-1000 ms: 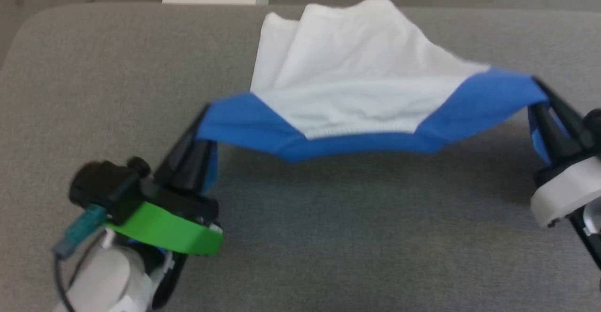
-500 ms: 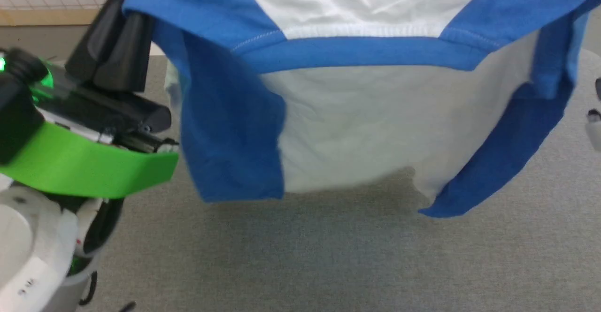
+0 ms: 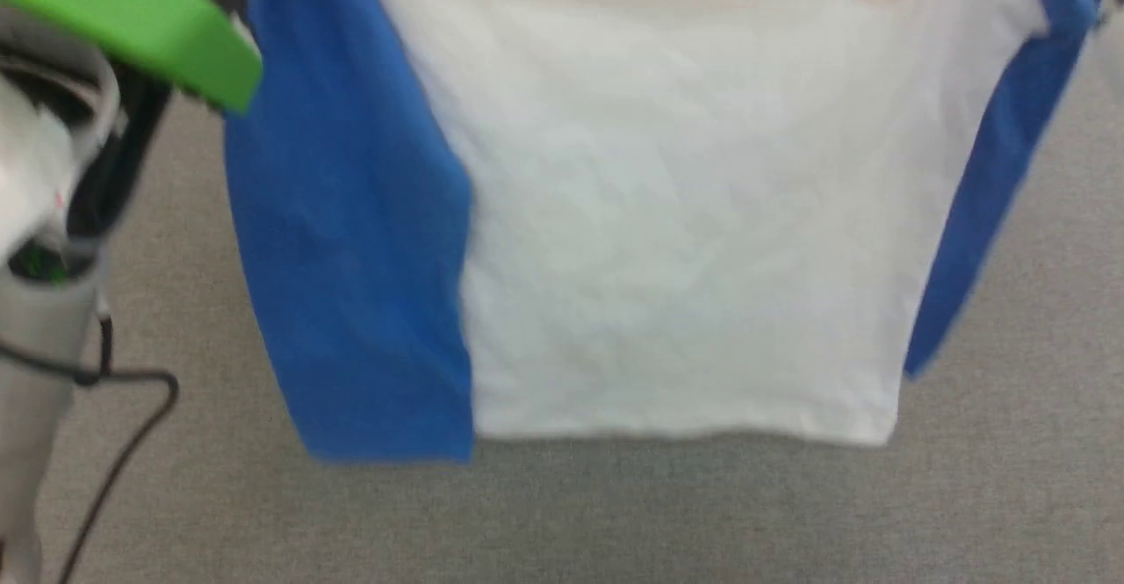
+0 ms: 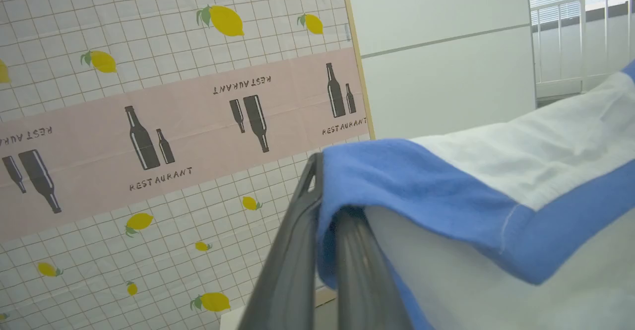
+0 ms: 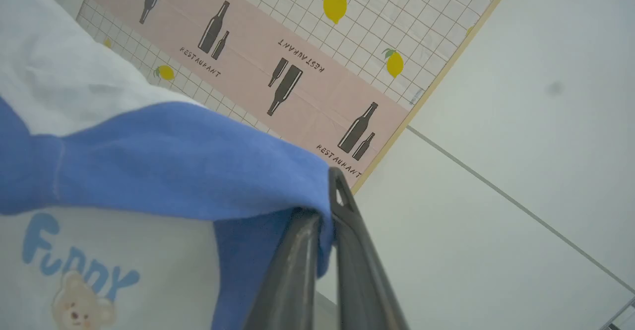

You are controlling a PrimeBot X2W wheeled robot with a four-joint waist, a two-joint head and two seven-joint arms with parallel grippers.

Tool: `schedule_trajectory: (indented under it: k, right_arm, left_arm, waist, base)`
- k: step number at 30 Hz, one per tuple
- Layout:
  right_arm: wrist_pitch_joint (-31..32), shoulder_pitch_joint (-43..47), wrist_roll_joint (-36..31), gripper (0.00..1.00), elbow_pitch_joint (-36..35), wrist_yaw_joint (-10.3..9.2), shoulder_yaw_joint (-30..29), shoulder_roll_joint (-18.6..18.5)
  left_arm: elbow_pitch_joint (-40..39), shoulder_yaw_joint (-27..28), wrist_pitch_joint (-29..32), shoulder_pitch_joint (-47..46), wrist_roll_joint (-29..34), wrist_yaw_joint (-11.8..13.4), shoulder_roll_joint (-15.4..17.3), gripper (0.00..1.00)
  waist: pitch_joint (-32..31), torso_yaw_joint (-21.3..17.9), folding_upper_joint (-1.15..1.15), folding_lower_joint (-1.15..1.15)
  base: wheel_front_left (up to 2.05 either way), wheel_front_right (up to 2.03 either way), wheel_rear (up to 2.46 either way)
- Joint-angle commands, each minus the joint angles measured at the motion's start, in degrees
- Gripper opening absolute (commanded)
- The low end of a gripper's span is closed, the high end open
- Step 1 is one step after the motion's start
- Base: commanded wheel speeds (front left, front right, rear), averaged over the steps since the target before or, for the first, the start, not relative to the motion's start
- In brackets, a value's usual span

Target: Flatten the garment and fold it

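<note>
Left claw [image 4: 327, 191]: fingers pressed together on one blue shoulder of the garment [image 3: 667, 241] — the cloth folds over the inner finger and drapes away to the side.
Right claw [image 5: 322, 196]: closed tight on the opposite blue shoulder, with cloth wrapped over the fingertips.
Garment: hangs in the air between the two claws, spread wide, white body in the middle and a blue sleeve down each side. Its hem hangs level over the grey counter [image 3: 615, 522]; no counter edge is in sight.
Print [image 5: 74, 280]: pale blue letters and a small bear on the chest, near the right claw.
Left arm: green band [image 3: 132, 13] at the head view's upper left, just beside the left sleeve, with a dark cable [image 3: 123, 408] looping below it.
Behind: wall sheet [image 4: 149, 121] with lemons, bottles and the word RESTAURANT — well beyond both claws.
In the way: the hanging cloth hides much of the counter from the head camera.
</note>
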Motion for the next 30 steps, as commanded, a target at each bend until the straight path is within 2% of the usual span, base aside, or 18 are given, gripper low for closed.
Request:
schedule_trajectory:
  k: [1, 7, 12, 15, 23, 30]
  right_arm:
    - [-0.9, -3.86, -0.75, 0.0, 2.36, -0.12, 1.46, -0.12]
    - [-3.92, -20.95, -4.54, 0.0, 15.81, -0.12, 8.51, -0.17]
    - [-7.41, -33.15, -8.75, 0.0, 26.71, -0.12, 13.68, 1.54]
    - [-9.56, -38.47, -10.95, 0.0, 32.45, -0.12, 14.89, 2.87]
    - [-14.66, -40.91, -13.56, 0.0, 41.66, -0.12, 16.29, 5.56]
    - [-17.28, -35.75, -10.48, 0.0, 40.11, -0.12, 18.48, 2.85]
  left_arm:
    - [2.55, -0.37, -0.19, -3.57, 1.14, -0.74, 0.02, 0.0]
    - [14.33, -2.45, -2.48, -17.42, 6.15, -2.83, -1.82, 0.0]
    - [23.04, -3.78, -6.86, -26.56, 10.25, -3.69, -3.34, 0.0]
    - [27.46, -4.84, -10.34, -30.77, 12.93, -4.06, -3.9, 0.0]
    - [35.4, -6.49, -19.16, -31.5, 14.78, -4.48, -5.46, 0.0]
    - [32.88, -8.88, -22.42, -24.87, 14.22, -7.0, -4.03, 0.0]
  waist:
    - [4.95, 0.36, 0.0, 0.0]
    - [12.89, 0.89, 0.0, 0.0]
    - [18.09, 1.53, 0.0, 0.0]
    - [20.98, 2.05, 0.0, 0.0]
    - [25.74, 2.15, 0.0, 0.0]
    - [25.54, 2.78, 0.0, 0.0]
  base:
    - [0.0, 0.0, 0.0]
    - [0.0, 0.0, 0.0]
    - [0.0, 0.0, 0.0]
    - [0.0, 0.0, 0.0]
    - [0.0, 0.0, 0.0]
    - [0.0, 0.0, 0.0]
